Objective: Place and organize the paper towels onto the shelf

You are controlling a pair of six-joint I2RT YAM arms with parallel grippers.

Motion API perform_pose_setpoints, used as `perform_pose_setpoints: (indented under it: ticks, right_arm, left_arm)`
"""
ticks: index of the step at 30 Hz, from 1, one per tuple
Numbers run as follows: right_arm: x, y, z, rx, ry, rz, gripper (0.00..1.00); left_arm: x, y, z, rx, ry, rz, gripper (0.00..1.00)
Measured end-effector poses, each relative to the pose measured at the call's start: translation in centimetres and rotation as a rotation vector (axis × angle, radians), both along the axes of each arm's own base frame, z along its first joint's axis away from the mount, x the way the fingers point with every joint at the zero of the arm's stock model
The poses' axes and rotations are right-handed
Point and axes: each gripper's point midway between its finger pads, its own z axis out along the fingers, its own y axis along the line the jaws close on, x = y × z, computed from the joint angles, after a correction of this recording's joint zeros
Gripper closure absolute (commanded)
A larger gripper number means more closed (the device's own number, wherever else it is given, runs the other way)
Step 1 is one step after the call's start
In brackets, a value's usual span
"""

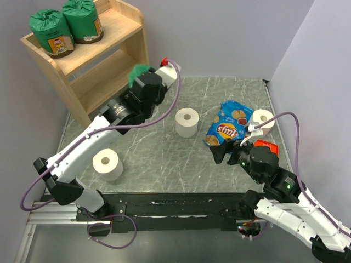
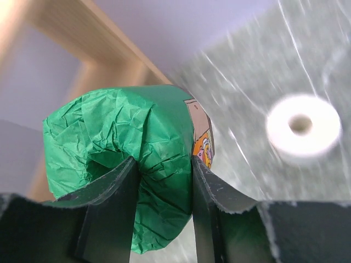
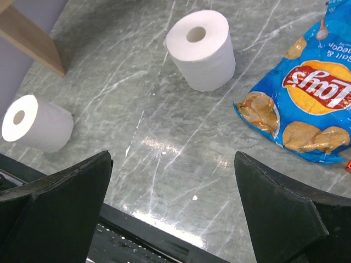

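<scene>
My left gripper (image 2: 163,164) is shut on a paper towel roll in crinkly green wrap (image 2: 126,131), held above the table beside the wooden shelf (image 1: 112,61); in the top view this roll (image 1: 139,72) shows just past the wrist. Two more green-wrapped rolls (image 1: 52,31) (image 1: 83,21) stand on the shelf's top tier. Bare white rolls stand mid-table (image 1: 186,121), at the near left (image 1: 107,164) and at the far right (image 1: 264,118). My right gripper (image 3: 173,181) hangs open and empty over the near right of the table, with the middle white roll (image 3: 200,46) ahead of it.
A blue snack bag (image 1: 229,126) lies between the middle and far-right white rolls, just ahead of my right gripper (image 1: 225,155). The shelf's lower tier (image 1: 104,68) shows nothing on it. Walls close in the left, back and right sides.
</scene>
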Motion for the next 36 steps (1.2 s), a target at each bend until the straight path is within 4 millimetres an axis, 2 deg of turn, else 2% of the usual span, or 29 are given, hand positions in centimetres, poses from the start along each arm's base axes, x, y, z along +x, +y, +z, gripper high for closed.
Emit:
perform_pose_setpoints:
  ticks: [5, 10, 13, 19, 22, 26, 31, 36]
  right_arm:
    - [-0.2, -0.5, 1.8, 0.013, -0.024, -0.009, 0.00]
    - [-0.5, -1.1, 2.8, 0.026, -0.041, -0.017, 0.00]
    - [-0.8, -1.4, 2.8, 0.026, -0.041, -0.018, 0.00]
    - [-1.3, -1.9, 2.6, 0.008, -0.025, -0.017, 0.00]
    - [-1.5, -2.1, 2.8, 0.005, -0.022, -0.018, 0.00]
    - [-1.6, -2.3, 2.8, 0.000, -0.018, -0.018, 0.00]
    - [-1.8, -2.5, 3.3, -0.004, -0.015, -0.018, 0.00]
    - [-1.8, -2.5, 4.3, -0.011, -0.016, -0.016, 0.00]
  left_arm:
    - [1.1, 1.1, 6.1, 0.039, -0.172, 0.031, 0.63]
    - [3.5, 0.7, 10.0, 0.078, -0.293, 0.051, 0.65]
    - [5.4, 0.3, 11.4, 0.121, -0.356, 0.078, 0.66]
    - [9.4, 0.3, 11.8, 0.209, -0.411, 0.137, 0.65]
    - [10.9, 1.2, 11.7, 0.243, -0.420, 0.166, 0.64]
    - [12.3, 3.5, 12.8, 0.245, -0.445, 0.208, 0.63]
    - [13.2, 6.6, 15.4, 0.207, -0.507, 0.267, 0.60]
    - [13.8, 7.7, 16.7, 0.181, -0.551, 0.282, 0.60]
